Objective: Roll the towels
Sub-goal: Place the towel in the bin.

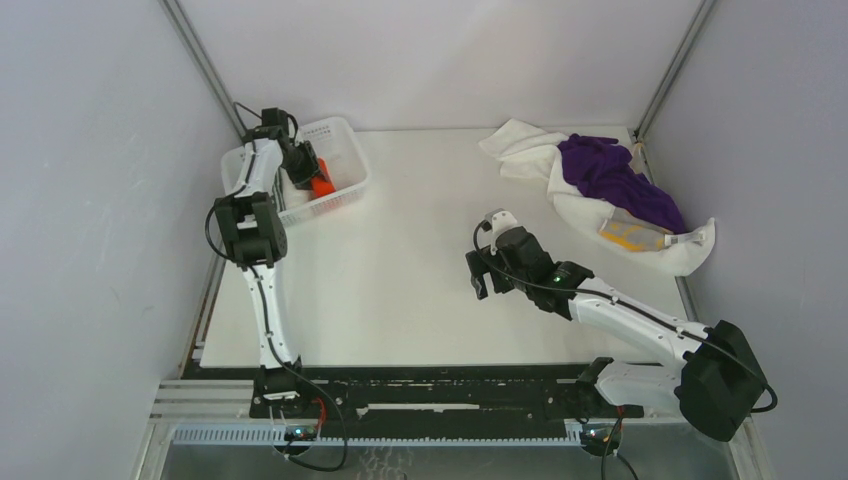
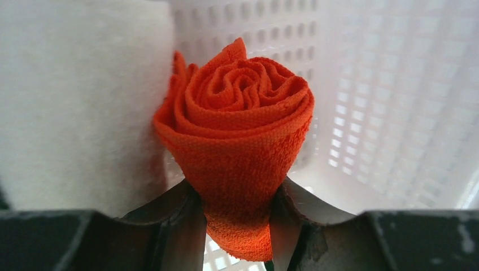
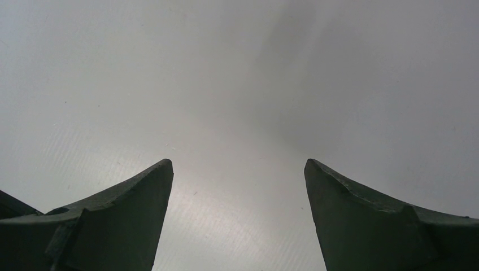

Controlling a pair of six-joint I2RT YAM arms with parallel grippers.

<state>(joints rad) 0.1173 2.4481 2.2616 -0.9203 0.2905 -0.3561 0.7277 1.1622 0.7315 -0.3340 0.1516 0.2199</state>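
A rolled orange-red towel (image 2: 243,130) stands end-on between my left gripper's (image 2: 237,210) fingers, which are shut on its lower part. It hangs inside the white mesh basket (image 2: 395,84). From above, the left gripper (image 1: 311,174) reaches into the basket (image 1: 352,190) at the back left, the orange towel (image 1: 321,186) at its tip. My right gripper (image 1: 481,276) hovers open over the bare table middle; in its own view the right gripper (image 3: 237,169) holds nothing. Loose towels lie piled at the back right: white (image 1: 522,146), purple (image 1: 612,176), and yellow-patterned (image 1: 630,236).
A soft white mass (image 2: 73,101) fills the left of the left wrist view, beside the orange roll; I cannot tell what it is. Grey walls enclose the table on three sides. The arm bases and a cable rail (image 1: 430,405) line the near edge.
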